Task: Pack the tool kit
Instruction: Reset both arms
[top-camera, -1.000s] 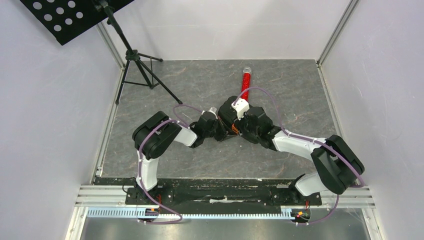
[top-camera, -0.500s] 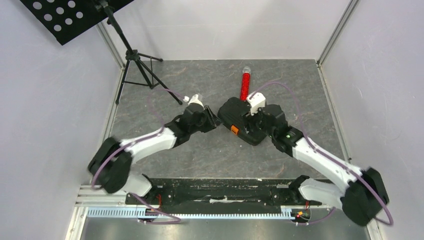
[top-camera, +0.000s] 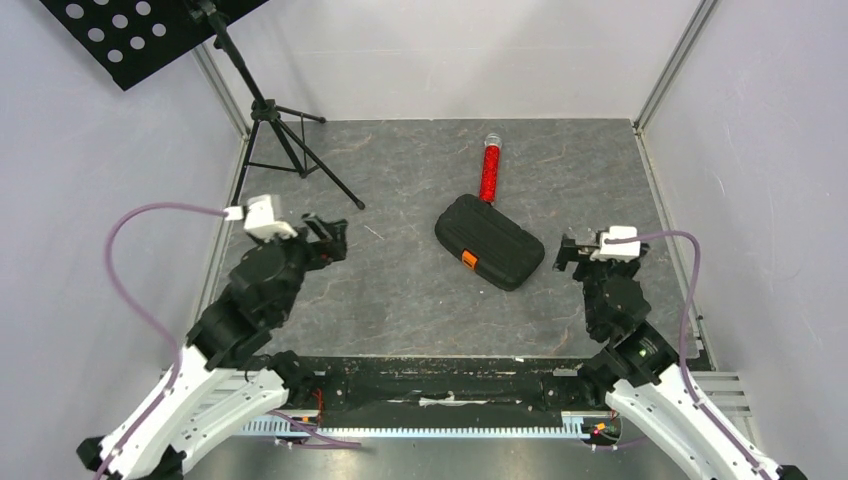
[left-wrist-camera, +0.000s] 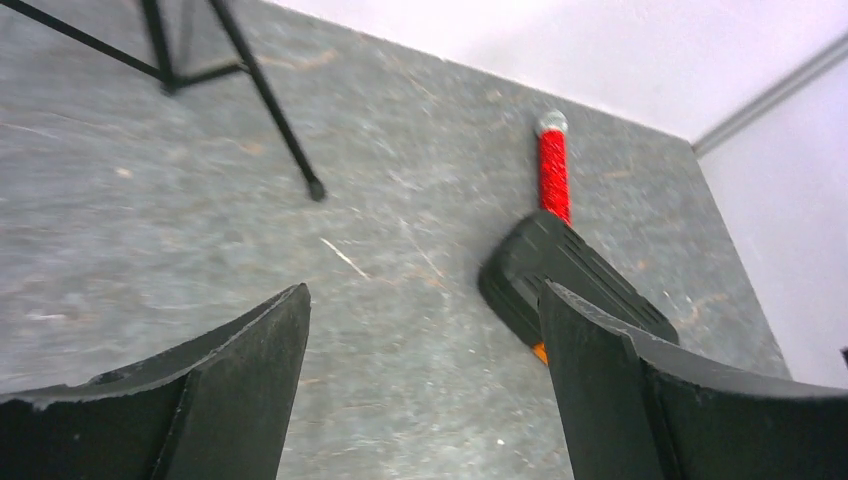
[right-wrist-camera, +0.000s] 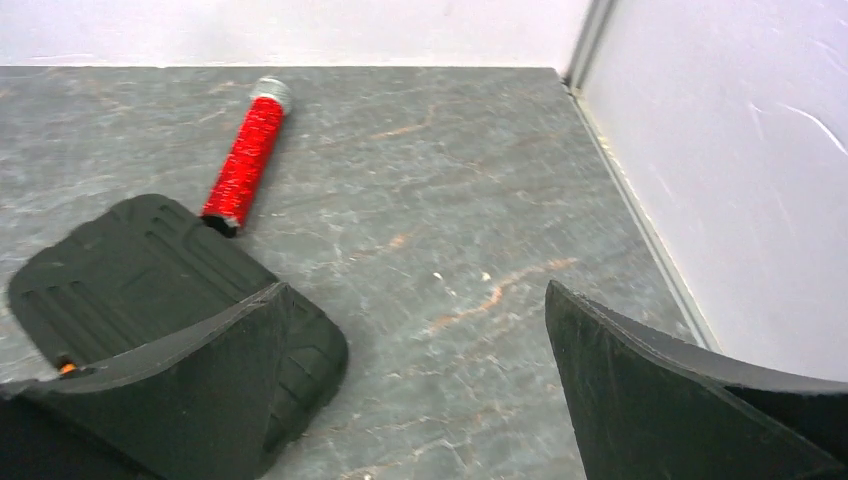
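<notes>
**Desk:** Where does the kit sit?

**Photographer:** The tool kit case (top-camera: 489, 241) lies shut on the grey table (top-camera: 400, 300), a little right of centre and turned on a diagonal. Its ribbed lid faces up, and the orange latch (top-camera: 468, 259) shows on the long edge nearer the arms.

**Desk:** And the arms — is either one holding it?

**Photographer:** Neither. The left gripper (left-wrist-camera: 422, 292) hangs near the table's left edge, well apart from the case. Its jaws are spread wide, with only bare tabletop between them. The right gripper (right-wrist-camera: 415, 288) is to the right of the case, near it but not touching. Its jaws are equally wide and grip nothing. From each wrist camera the case sits beyond the fingers, partly hidden behind one of them.

**Desk:** Anything else in frame?

**Photographer:** A red tube (top-camera: 491, 168) lies behind the case, its near end at the case's far corner — touching or just beside, I cannot tell which. A black tripod stand (top-camera: 285, 140) stands at the far left corner, well apart from both.
</notes>
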